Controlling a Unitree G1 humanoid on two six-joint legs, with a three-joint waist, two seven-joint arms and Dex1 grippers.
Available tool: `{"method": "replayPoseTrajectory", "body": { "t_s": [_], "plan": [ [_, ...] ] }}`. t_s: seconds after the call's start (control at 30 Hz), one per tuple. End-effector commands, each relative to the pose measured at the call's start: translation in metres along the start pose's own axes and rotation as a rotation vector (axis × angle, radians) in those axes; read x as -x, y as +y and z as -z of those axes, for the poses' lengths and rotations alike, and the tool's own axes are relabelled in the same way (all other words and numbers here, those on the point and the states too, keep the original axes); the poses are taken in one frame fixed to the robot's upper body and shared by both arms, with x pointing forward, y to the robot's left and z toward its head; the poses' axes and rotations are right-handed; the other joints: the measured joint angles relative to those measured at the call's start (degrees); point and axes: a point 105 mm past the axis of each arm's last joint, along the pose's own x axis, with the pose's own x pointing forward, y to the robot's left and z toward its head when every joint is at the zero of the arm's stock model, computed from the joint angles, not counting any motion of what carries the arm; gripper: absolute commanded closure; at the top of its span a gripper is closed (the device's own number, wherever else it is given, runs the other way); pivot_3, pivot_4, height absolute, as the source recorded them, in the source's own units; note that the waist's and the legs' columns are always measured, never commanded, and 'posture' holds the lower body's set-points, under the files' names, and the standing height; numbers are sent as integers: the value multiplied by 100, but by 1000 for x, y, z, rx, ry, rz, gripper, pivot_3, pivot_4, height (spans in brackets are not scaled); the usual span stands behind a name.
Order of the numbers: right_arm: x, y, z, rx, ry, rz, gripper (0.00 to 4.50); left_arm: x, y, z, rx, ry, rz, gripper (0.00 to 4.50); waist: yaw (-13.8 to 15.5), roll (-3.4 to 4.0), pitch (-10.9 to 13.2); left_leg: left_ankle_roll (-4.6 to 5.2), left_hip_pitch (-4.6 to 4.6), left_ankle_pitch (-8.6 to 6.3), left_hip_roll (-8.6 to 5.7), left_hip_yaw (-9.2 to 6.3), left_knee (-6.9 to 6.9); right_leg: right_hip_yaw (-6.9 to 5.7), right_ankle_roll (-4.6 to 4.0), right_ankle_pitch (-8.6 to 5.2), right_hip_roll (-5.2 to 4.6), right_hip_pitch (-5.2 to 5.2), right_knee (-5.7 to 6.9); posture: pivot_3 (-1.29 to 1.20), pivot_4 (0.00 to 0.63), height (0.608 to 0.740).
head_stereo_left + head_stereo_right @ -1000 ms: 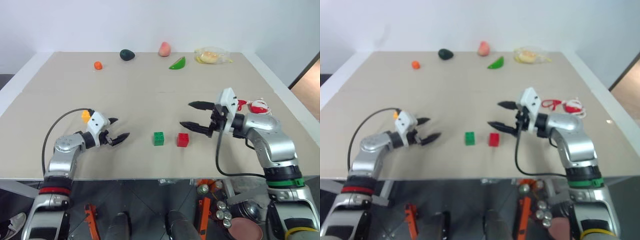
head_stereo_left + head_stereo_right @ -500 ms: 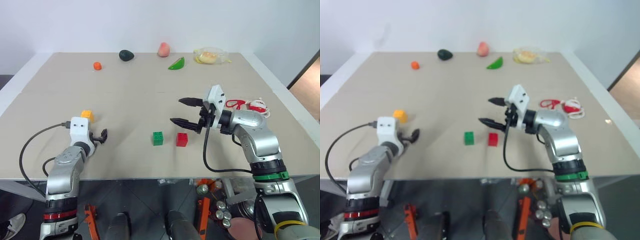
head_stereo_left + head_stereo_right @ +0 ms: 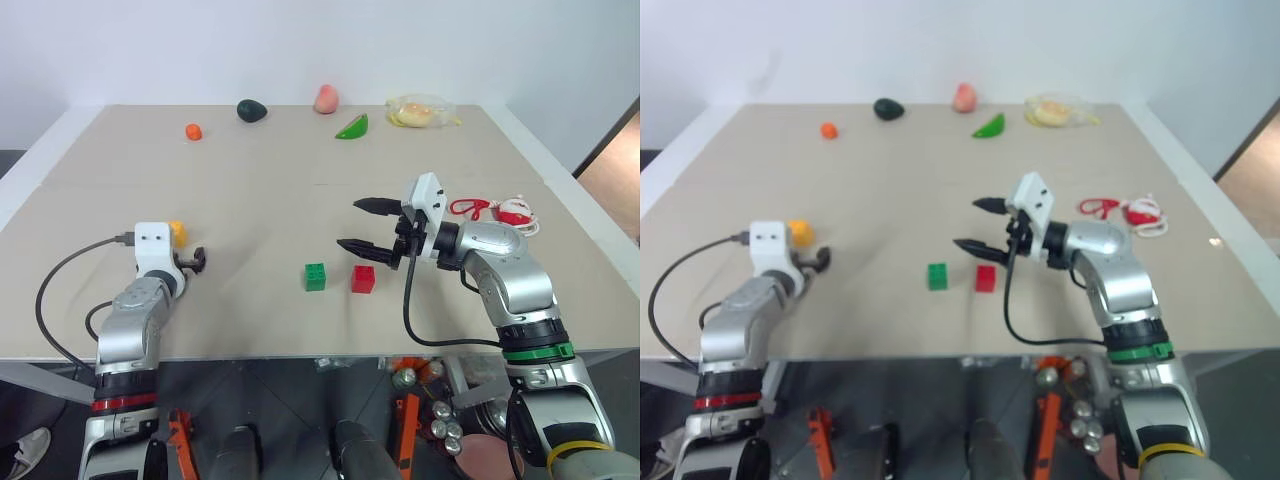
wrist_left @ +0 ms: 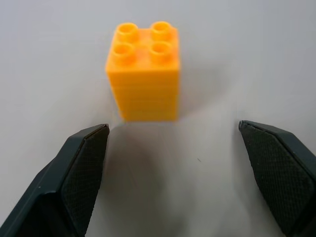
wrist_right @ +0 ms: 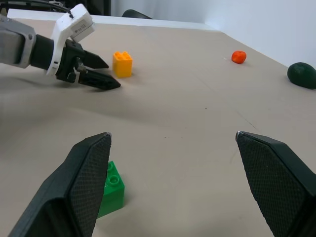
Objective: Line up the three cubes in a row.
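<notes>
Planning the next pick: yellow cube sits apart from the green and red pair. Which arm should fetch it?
Left. The left gripper is open and aimed at the yellow cube, just short of it. The right gripper hovers open above the red cube and green cube, far across the table.

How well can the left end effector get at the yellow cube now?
Probably well. The left end effector is open and points at the yellow cube, which stands upright just ahead of its fingertips with only bare table around it.

No text, label, brand or number can be read anywhere (cubes and table included).
</notes>
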Motion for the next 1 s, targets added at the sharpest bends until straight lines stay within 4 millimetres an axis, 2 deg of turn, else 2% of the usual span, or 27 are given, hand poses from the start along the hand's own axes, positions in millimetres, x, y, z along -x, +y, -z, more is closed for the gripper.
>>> {"method": "replayPoseTrajectory", "body": {
  "t_s": [0.03, 0.2, 0.3, 0.47, 0.53, 0.67, 0.77, 0.83, 1.0],
  "plan": [
    [7, -8, -15, 53, -33, 33, 321, -6, 6, -17, -7, -59, -17, 137, 0, -1, 0, 0, -1, 0, 0, 0, 0, 0, 2, 0, 0, 0, 0, 0, 150, 740],
    [8, -9, -14, 53, -27, 41, 321, -18, 4, -21, -13, -70, 1, 137, 0, -4, 2, -1, -2, 0, -1, 0, 0, 0, 1, -2, -1, 0, 0, 0, 150, 740],
    [9, -11, -13, 54, -22, 50, 321, -21, 2, -25, 0, -92, 17, 928, 0, -5, 3, 0, -2, 0, -1, 0, 0, 0, 0, -2, -1, -1, 0, 0, 150, 740],
    [11, -12, -12, 53, -18, 60, 321, -23, 4, -22, -9, -86, 12, 2721, 1, -6, 4, -1, -2, 0, -1, 0, -3, 0, 8, 2, -1, -2, 0, 0, 150, 740],
    [12, -13, -12, 53, -16, 64, 321, -23, 4, -22, -13, -84, 15, 3163, 1, -6, 4, -1, -2, 0, -1, 0, -4, 0, 12, 3, -1, -2, 0, 0, 150, 740],
    [17, -15, -9, 45, -3, 71, 321, -25, -7, -36, -66, -154, 93, 3154, 1, -7, 4, -1, -2, 0, -1, 0, -3, 0, 6, 1, -1, -2, 0, 0, 150, 740],
    [24, -16, -5, 41, 15, 73, 321, -23, -29, -59, -87, -293, 257, 3154, 16, -14, 8, -2, -5, 1, -2, 0, -2, 0, -6, -6, -2, -2, -1, 0, 150, 740],
    [30, -17, -4, 33, 23, 80, 321, -17, -47, -69, -134, -372, 427, 3154, 22, -15, 9, -3, -8, 1, -3, 0, -2, 0, -7, -7, -3, -2, -2, 0, 150, 740],
    [39, -19, -6, 25, 25, 112, 321, 2, -76, -66, -258, -428, 822, 3154, 9, -15, 9, -3, -7, 0, -4, 4, -11, 0, -12, -13, -4, -7, -2, 0, 150, 740]
  ]
}}
